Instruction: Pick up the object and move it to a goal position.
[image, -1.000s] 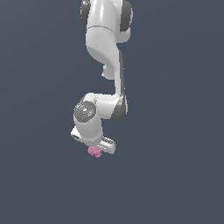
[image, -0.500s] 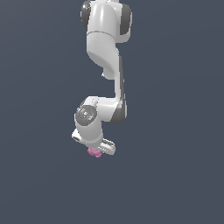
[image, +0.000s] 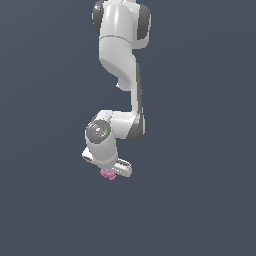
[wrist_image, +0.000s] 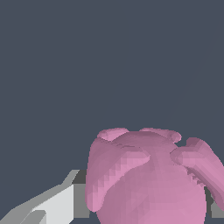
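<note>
Exterior view: a single white arm (image: 121, 60) descends from the upper edge of the frame, bends at a grey-capped joint (image: 98, 131) and ends in the jaws (image: 108, 172), which point downward. Directly beneath the hand body, at the tip of the jaws, sits the object (image: 108, 174), a small pink lump with knobbly bumps, far smaller than the hand above it. It touches the underside of the hand assembly and is partly hidden by it. The background is a uniform dark slate field; no edge or texture marks where a surface begins, so whether the object is resting on anything or raised clear cannot be told from this view.

Wrist view: the object (wrist_image: 148, 179) fills the near part of the frame, its rounded body carrying several lobes along its far side. One white and grey finger (wrist_image: 57, 205) lies against one flank of the lump; at the opposite flank only a sliver of grey shows at the frame's edge. The pink mass sits between these two parts, with no gap visible at the near finger, so the jaws are clamped on the object. The remainder of this view is the same plain dark field.
</note>
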